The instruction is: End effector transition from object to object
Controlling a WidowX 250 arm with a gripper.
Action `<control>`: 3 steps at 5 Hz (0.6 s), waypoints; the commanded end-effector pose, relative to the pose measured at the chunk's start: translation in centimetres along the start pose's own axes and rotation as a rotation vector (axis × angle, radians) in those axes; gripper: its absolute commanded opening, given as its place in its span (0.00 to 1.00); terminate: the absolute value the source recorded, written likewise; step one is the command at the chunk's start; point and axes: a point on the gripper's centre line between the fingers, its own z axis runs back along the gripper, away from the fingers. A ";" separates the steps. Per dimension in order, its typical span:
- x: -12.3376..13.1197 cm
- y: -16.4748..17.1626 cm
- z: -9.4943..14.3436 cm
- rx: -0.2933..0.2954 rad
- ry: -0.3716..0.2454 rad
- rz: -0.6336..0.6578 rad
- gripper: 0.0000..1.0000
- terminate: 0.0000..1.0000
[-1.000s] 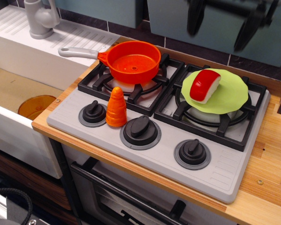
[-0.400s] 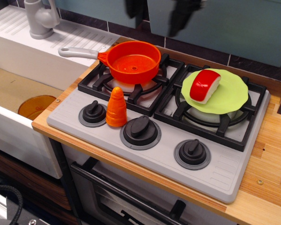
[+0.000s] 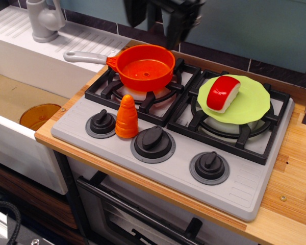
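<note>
Pincer (image 3: 155, 18) hanging open and empty above orange pan (image 3: 144, 66), apart from it; transition apparently midway, carrot (image 3: 126, 117) and sushi piece (image 3: 223, 93) untouched.

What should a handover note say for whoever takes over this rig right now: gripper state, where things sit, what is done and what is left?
Gripper: at the top edge, above and behind the orange pan, fingers apart, holding nothing.
Pan sits on the left burner, empty as far as visible. Red and white sushi piece lies on the green plate over the right burner. Orange carrot stands upright by the knobs.
Done: nothing grasped.
Left: descent to the next object, probably the pan, though that is a guess.
</note>
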 end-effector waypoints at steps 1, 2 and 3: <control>-0.8 0.7 -1.4 0.011 -0.092 0.041 1.00 0.00; -1.8 0.9 -3.1 -0.004 -0.107 0.052 1.00 0.00; -2.2 0.5 -4.0 -0.013 -0.112 0.066 1.00 0.00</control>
